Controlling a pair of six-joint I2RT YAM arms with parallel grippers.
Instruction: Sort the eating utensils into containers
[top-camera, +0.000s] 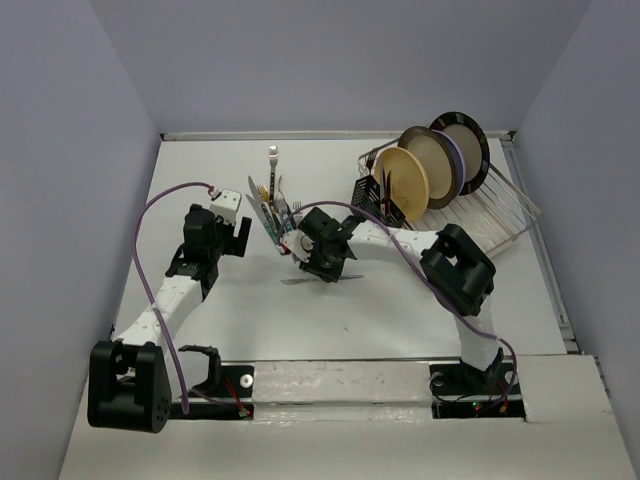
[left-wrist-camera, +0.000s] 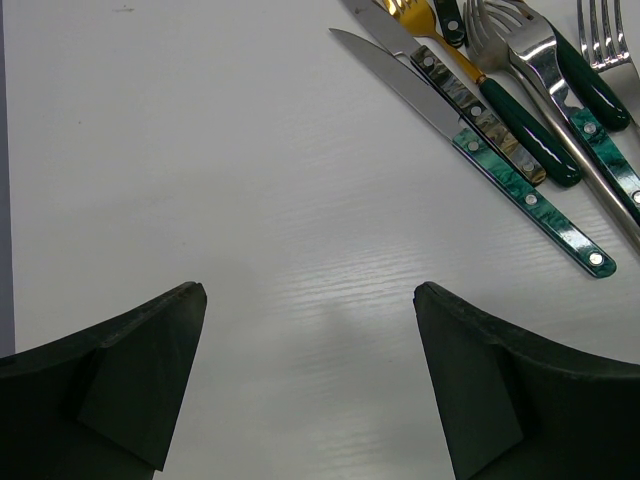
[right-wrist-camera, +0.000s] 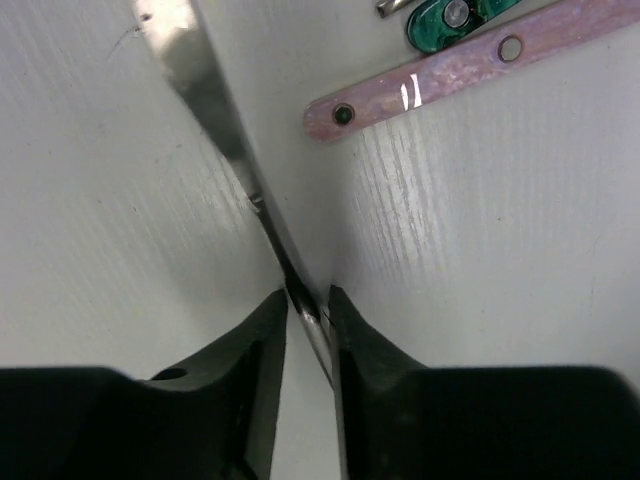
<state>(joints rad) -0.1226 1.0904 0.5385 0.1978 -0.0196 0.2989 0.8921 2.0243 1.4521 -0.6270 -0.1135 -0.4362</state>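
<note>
A pile of forks and knives (top-camera: 272, 210) lies at the table's middle back. My right gripper (top-camera: 318, 262) is just in front of the pile, shut on a slim all-silver utensil (right-wrist-camera: 200, 90) and holding it low at the table surface; its jaws (right-wrist-camera: 308, 297) pinch the thin shaft. A pinkish handle (right-wrist-camera: 470, 60) and a green handle (right-wrist-camera: 445, 20) lie just beyond. My left gripper (top-camera: 235, 235) is open and empty (left-wrist-camera: 310, 295), left of the pile. A green-handled knife (left-wrist-camera: 530, 200) and a gold fork with a dark green handle (left-wrist-camera: 520, 125) lie ahead of it to the right. The black caddy (top-camera: 372, 195) stands by the rack.
A wire dish rack (top-camera: 500, 205) holding several round plates (top-camera: 405, 175) stands at the back right, right next to the caddy. Grey walls close in the table at the back and both sides.
</note>
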